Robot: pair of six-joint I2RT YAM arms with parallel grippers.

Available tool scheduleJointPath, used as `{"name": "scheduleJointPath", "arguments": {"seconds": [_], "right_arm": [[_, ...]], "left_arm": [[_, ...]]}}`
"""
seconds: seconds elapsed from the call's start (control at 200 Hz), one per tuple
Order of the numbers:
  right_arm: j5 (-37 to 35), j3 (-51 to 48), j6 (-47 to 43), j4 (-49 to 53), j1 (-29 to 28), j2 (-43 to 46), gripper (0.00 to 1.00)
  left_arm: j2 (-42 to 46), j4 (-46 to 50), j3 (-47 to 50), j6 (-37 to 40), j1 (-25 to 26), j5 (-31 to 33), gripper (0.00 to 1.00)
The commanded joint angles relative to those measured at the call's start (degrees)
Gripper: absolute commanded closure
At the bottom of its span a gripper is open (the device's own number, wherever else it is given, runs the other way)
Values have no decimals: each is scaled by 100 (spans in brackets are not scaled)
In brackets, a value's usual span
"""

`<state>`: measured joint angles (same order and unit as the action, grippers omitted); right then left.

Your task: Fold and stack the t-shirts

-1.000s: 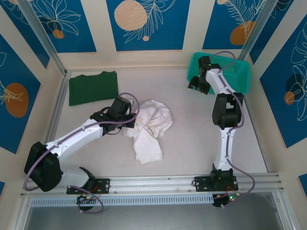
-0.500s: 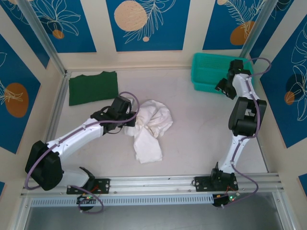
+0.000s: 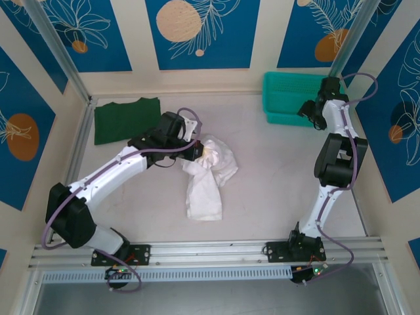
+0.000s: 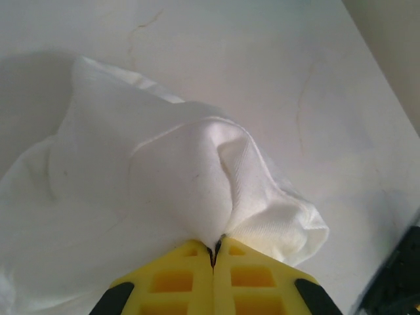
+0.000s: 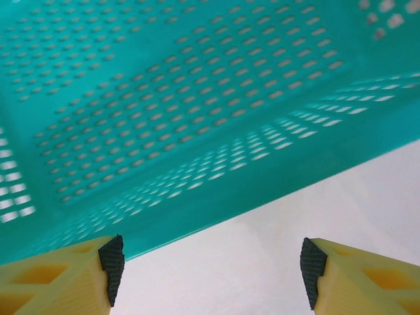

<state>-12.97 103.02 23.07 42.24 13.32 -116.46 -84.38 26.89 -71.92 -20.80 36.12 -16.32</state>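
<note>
L gripper (image 4: 213, 247) is clenched on a thin fold of the crumpled white shirt (image 3: 209, 178) mid-worktop, R gripper (image 5: 213, 262) released by the basket (image 3: 289, 88), green shirt (image 3: 128, 120) at far-left corner; w/ so small a pinch, cloth may slip out.

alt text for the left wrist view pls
The left pincer is shut on a raised fold of the crumpled white shirt. The rest of the shirt lies bunched on the pale table.
</note>
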Motion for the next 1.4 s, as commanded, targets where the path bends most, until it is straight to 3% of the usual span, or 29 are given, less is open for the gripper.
{"name": "scheduleJointPath", "arguments": {"seconds": [0.0, 0.155, 0.305, 0.46, 0.665, 0.8, 0.88, 0.935, 1.025, 1.13, 1.23, 1.395], "right_arm": [[1160, -372, 128, -367, -365, 1142, 25], [3444, -1898, 448, -1341, -876, 2587, 21], [4979, -2665, 865, -1201, -1522, 3033, 21], [5237, -3393, 1031, -1187, -2442, 3271, 26], [5395, -3920, 1592, -1547, -2784, 3252, 37], [5334, -3891, 1612, -1485, -2986, 3067, 54], [5335, -3962, 1738, -1598, -2972, 3042, 69], [5354, -3991, 1839, -1716, -2944, 3080, 81], [5367, -3915, 1991, -1763, -2792, 3140, 100], [5298, -3719, 2198, -1841, -2511, 3332, 100], [5315, -3417, 2331, -1802, -2190, 3478, 100], [5404, -3037, 2223, -1482, -1913, 3504, 100]], "left_arm": [[-125, 164, -490, 137, -57, -607, 100], [-312, 387, -955, 200, -60, -732, 100], [-467, 387, -1080, 179, -61, -613, 100], [-683, 176, -1169, -61, -59, -798, 100], [-886, 19, -1307, -255, -69, -916, 100], [-918, -81, -1290, -392, -63, -919, 100], [-913, -94, -1289, -405, -67, -915, 100], [-901, -70, -1289, -399, -69, -887, 94], [-825, 29, -1251, -398, -95, -700, 61], [-621, 118, -1067, -437, -178, -383, 37], [-412, 91, -706, -689, -419, -325, 31], [-279, -355, 16, -1349, -777, -954, 24]]}}
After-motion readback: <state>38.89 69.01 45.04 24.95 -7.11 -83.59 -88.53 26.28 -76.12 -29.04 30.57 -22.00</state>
